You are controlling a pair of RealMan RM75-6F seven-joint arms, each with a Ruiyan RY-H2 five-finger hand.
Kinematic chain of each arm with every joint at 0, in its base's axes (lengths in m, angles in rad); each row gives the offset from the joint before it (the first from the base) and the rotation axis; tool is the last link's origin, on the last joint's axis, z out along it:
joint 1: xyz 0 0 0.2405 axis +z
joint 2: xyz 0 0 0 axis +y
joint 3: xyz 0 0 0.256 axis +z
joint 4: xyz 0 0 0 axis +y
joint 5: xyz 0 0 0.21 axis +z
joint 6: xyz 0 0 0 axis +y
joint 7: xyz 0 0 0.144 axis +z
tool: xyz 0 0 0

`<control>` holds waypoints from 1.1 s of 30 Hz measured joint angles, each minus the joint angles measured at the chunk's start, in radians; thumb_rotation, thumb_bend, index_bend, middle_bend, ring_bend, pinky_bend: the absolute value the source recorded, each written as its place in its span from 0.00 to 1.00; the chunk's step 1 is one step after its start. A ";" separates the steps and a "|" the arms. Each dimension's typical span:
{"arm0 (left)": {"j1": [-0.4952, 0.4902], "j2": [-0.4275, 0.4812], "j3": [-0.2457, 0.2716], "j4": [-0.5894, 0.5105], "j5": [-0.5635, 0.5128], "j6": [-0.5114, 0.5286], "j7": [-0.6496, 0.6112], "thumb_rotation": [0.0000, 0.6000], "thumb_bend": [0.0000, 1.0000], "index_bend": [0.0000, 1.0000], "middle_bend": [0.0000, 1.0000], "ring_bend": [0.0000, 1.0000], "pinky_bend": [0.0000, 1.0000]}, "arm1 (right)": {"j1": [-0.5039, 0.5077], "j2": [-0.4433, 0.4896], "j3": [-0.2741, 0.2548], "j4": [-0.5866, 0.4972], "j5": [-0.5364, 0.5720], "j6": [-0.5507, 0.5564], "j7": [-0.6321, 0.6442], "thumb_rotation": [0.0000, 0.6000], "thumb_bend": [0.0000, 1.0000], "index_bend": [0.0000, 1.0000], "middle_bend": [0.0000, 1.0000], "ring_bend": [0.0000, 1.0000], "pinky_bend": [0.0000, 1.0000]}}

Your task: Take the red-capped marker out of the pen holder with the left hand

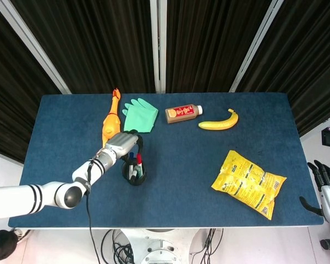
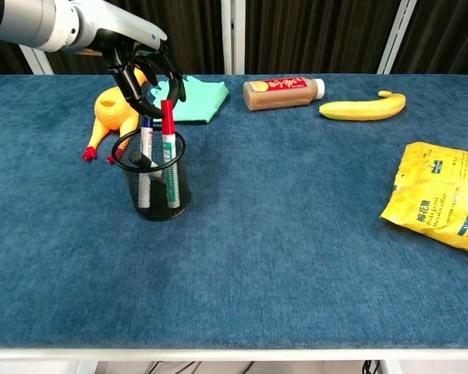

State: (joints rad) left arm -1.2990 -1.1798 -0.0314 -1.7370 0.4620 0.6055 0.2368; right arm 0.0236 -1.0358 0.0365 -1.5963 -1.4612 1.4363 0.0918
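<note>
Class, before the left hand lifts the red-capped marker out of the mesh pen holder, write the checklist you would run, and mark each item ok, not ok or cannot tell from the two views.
1. Red-capped marker stands in the pen holder, cap above the rim: ok.
2. Left hand is at the marker's cap: ok.
3. Fingers have a firm pinch on the cap: cannot tell; they curl close around it, but contact is unclear.
4. Blue-capped marker beside it is free of the fingers: cannot tell.
5. Holder upright on the table: ok.
6. Right hand is well away, at the table's far edge: ok.
</note>
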 measured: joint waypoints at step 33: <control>0.200 0.512 -0.120 -0.414 0.198 0.172 -0.141 1.00 0.39 0.73 0.26 0.03 0.14 | -0.006 0.004 0.002 -0.028 -0.011 0.024 -0.027 1.00 0.18 0.00 0.00 0.00 0.00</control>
State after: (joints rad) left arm -1.0985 -0.6679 -0.1517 -2.1507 0.6600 0.7771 0.0956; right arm 0.0179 -1.0317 0.0384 -1.6245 -1.4719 1.4599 0.0643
